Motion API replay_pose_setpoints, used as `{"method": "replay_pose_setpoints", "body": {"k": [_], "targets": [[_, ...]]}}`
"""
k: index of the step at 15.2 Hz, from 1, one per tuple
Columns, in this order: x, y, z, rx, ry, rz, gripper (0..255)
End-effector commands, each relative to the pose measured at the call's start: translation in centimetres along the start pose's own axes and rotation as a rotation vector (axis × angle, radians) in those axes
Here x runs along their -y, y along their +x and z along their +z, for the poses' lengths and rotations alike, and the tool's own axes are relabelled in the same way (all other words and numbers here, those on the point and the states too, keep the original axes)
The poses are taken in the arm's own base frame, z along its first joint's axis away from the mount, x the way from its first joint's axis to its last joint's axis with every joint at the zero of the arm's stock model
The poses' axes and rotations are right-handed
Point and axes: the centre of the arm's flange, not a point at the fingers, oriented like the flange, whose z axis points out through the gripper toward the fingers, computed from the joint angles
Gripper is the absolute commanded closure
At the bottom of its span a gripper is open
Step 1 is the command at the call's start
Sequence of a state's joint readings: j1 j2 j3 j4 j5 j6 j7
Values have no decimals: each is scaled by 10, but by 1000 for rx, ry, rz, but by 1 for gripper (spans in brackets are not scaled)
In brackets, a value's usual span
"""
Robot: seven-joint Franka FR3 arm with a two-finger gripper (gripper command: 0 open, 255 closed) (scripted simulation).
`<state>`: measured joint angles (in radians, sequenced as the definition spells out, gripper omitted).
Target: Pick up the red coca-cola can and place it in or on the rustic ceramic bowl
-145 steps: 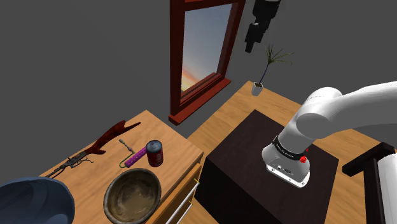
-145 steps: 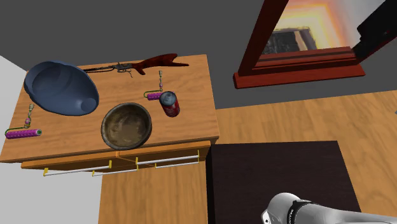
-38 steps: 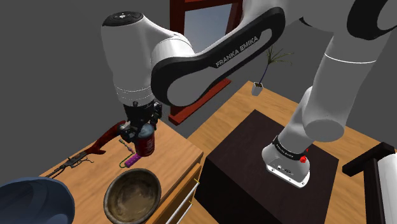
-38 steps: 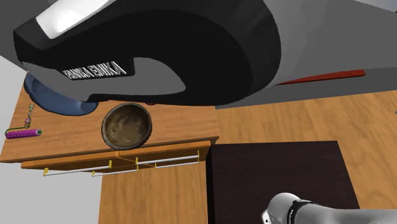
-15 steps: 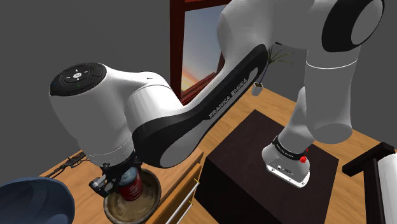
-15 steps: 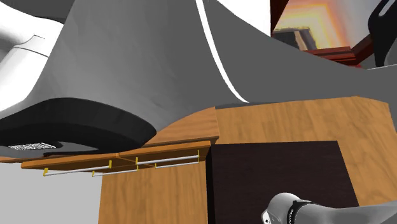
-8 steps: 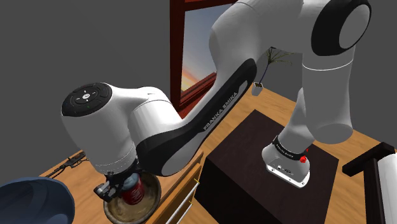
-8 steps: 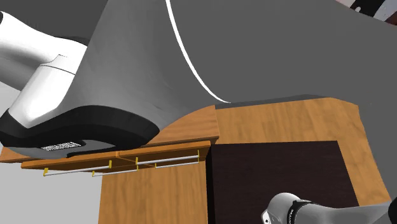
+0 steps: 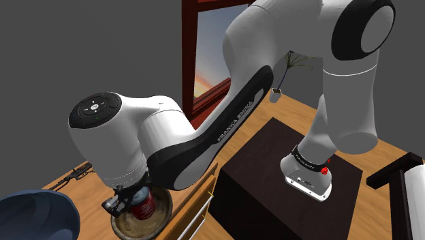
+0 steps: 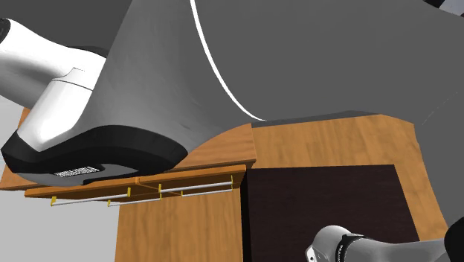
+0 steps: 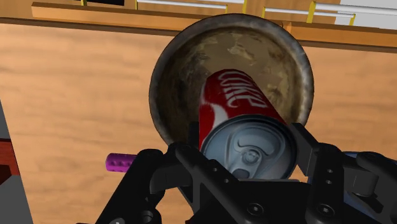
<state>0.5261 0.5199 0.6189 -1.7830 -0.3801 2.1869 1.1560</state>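
Observation:
The red cola can (image 11: 236,121) with a silver top is clasped between my black fingers, my gripper (image 11: 245,149) shut on it. It hangs inside the mottled brown bowl (image 11: 173,70), its lower end down near the bowl's floor. In the shoulder view the can (image 9: 142,204) and gripper (image 9: 131,202) sit low over the bowl (image 9: 158,211), under the arm's big white elbow. Whether the can touches the bowl's floor I cannot tell.
The bowl rests on a wooden dresser (image 9: 197,167) with yellow-bracketed drawer rails (image 10: 189,187). A purple cylinder (image 11: 119,162) lies beside the gripper. A blue bowl (image 9: 34,215) and a dark rifle-like object (image 9: 71,175) lie toward the shoulder view's left. The dark stand (image 9: 272,170) is at right.
Over the last second the arm has sunk a little, carrying the can slightly lower into the brown bowl. The grip has stayed shut on it.

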Motion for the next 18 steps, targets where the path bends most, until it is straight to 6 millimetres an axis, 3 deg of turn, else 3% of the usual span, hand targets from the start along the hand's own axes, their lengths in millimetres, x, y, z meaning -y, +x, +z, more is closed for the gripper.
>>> {"method": "replay_pose_setpoints", "body": {"k": [1,6,10,18], "targets": [[0,0,0,0,0,0,0],[0,0,0,0,0,0,0],[0,0,-50,0,0,0,0],[0,0,-50,0,0,0,0]]}}
